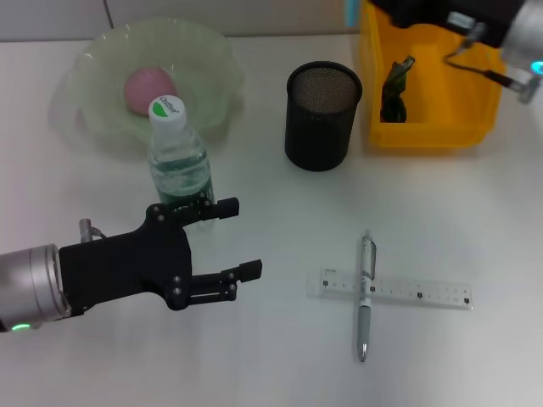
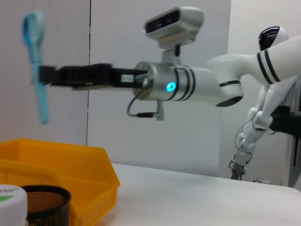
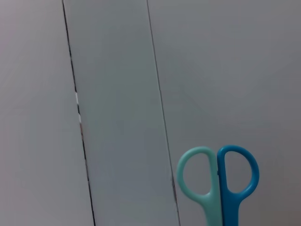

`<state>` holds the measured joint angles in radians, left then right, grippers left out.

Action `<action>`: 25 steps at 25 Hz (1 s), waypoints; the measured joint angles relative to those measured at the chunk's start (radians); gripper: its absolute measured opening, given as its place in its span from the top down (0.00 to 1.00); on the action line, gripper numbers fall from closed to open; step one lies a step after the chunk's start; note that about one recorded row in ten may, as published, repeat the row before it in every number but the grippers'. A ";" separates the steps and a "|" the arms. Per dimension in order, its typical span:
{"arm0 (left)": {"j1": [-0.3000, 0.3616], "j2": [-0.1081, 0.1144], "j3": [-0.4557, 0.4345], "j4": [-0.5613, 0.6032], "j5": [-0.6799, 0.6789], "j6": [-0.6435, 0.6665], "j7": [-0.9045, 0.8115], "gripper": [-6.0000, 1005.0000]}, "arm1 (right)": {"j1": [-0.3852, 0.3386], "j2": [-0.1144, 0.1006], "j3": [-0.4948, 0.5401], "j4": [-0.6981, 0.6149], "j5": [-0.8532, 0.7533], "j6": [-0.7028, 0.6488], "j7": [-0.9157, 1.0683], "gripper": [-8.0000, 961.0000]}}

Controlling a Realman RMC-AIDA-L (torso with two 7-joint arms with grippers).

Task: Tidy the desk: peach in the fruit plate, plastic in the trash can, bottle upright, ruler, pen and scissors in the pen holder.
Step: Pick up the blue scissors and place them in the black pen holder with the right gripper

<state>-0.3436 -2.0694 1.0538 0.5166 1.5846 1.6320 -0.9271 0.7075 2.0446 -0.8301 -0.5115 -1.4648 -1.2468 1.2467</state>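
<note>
The peach [image 1: 150, 87] lies in the fruit plate [image 1: 93, 64] at the back left. The bottle [image 1: 179, 165] stands upright in front of the plate. My left gripper [image 1: 239, 237] is open just right of the bottle's base, with nothing between its fingers. High above the trash can [image 1: 428, 123], my right gripper [image 2: 45, 75] is shut on the scissors [image 2: 37, 61], which hang upright; their loop handles [image 3: 218, 176] show at the lower right of the right wrist view. The pen [image 1: 366, 292] lies across the ruler [image 1: 399, 290] at the front right. The pen holder [image 1: 322, 114] stands mid-desk. Dark crumpled plastic [image 1: 396, 85] lies in the trash can.
The right arm [image 1: 475, 21] reaches in over the trash can from the back right. The pen holder sits just left of the trash can [image 2: 56, 165]. The bottle cap [image 2: 8, 202] shows at the left wrist view's corner.
</note>
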 joint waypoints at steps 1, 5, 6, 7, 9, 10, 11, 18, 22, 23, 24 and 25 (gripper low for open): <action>0.000 0.000 0.000 -0.003 0.000 0.000 0.002 0.18 | 0.014 0.001 -0.016 0.015 -0.002 0.025 -0.001 0.76; 0.000 0.000 0.006 -0.008 0.000 0.001 0.003 0.18 | 0.039 0.011 -0.106 0.032 -0.007 0.099 0.000 0.76; 0.000 0.001 0.010 -0.008 0.000 0.001 0.003 0.18 | 0.040 0.014 -0.123 0.033 -0.007 0.114 0.000 0.76; 0.000 0.001 0.011 -0.008 0.000 0.002 0.004 0.18 | 0.042 0.017 -0.137 0.036 -0.007 0.129 0.000 0.76; 0.000 0.002 0.012 -0.009 0.000 0.003 0.004 0.18 | 0.047 0.023 -0.151 0.048 -0.007 0.157 0.000 0.76; 0.001 0.002 0.012 -0.009 0.000 0.003 0.004 0.18 | 0.051 0.027 -0.155 0.058 -0.007 0.170 0.000 0.76; 0.001 0.002 0.012 -0.009 0.000 0.004 0.004 0.18 | 0.054 0.029 -0.156 0.067 -0.007 0.181 0.000 0.76; 0.005 0.003 0.012 -0.009 0.000 0.005 0.004 0.18 | 0.032 0.035 -0.158 0.077 -0.003 0.183 -0.003 0.76; 0.008 0.003 0.013 -0.009 0.000 0.004 0.004 0.18 | 0.019 0.037 -0.159 0.080 -0.004 0.182 -0.009 0.76; 0.009 0.003 0.014 -0.009 0.000 0.003 0.004 0.18 | 0.015 0.038 -0.159 0.082 -0.004 0.182 -0.013 0.75; 0.009 0.003 0.015 -0.009 0.000 0.003 0.004 0.18 | 0.012 0.039 -0.159 0.084 -0.004 0.182 -0.018 0.75; 0.010 0.003 0.015 -0.009 0.000 0.004 0.004 0.18 | 0.007 0.039 -0.159 0.086 -0.004 0.182 -0.022 0.75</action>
<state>-0.3340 -2.0662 1.0690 0.5076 1.5845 1.6357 -0.9228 0.7149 2.0839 -0.9887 -0.4254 -1.4685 -1.0646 1.2245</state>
